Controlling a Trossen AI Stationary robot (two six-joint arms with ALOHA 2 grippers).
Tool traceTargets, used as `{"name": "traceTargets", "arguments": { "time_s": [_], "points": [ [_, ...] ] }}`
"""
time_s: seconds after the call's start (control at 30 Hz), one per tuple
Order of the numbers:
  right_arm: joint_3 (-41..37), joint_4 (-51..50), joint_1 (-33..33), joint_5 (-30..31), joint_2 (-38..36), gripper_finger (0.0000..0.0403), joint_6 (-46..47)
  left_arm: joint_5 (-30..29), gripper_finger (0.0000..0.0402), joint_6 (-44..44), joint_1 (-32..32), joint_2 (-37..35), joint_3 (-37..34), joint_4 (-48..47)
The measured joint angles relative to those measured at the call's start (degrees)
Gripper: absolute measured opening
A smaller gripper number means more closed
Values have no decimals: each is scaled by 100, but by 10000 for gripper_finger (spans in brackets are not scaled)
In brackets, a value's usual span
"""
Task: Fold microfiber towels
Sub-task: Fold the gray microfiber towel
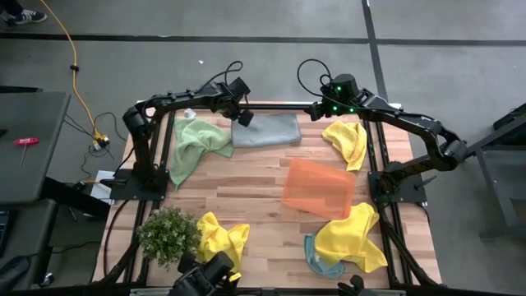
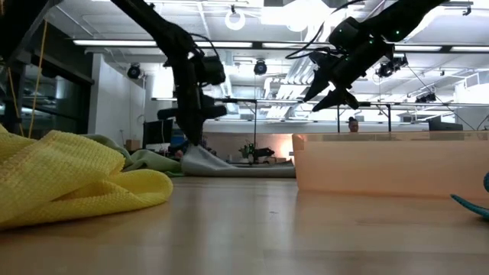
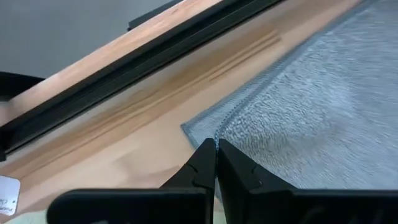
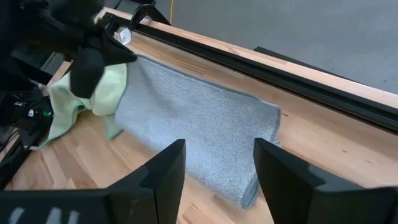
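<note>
Yellow towel (image 2: 69, 176) lies on wooden table (image 2: 267, 229); left fingers (image 3: 214, 163) pinch grey-blue towel (image 3: 323, 106), right fingers (image 4: 214, 171) spread.

Bright ceiling lights glare in the low view; near foreground blurred.

The grey-blue towel (image 1: 267, 130) lies at the far edge of the table, spread as a flat, fuzzy rectangle with a stitched hem; its corner nearest the pale green towel (image 1: 194, 145) is lifted slightly off the wood. The green one sits just beside it, crumpled and trailing toward the near side. Yellow towels lie bunched in three spots: far right (image 1: 347, 140), near right (image 1: 352, 238) atop a light blue cloth (image 1: 319, 261), and near left (image 1: 222, 238).
</note>
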Motion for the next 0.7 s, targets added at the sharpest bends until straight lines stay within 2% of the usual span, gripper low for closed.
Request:
{"name": "traceTargets", "arguments": {
  "time_s": [0.17,0.3,0.47,0.7],
  "points": [
    [0,-2,0,3,0,181,42,-23,3,-64,-13,249,0,16],
    [0,-2,0,3,0,181,44,-19,24,-94,-9,345,0,102],
    [0,0,-2,1,0,181,-46,-23,73,144,91,305,0,161],
    [0,4,0,-7,0,181,-112,96,150,348,331,-145,0,161]
  ]
}}
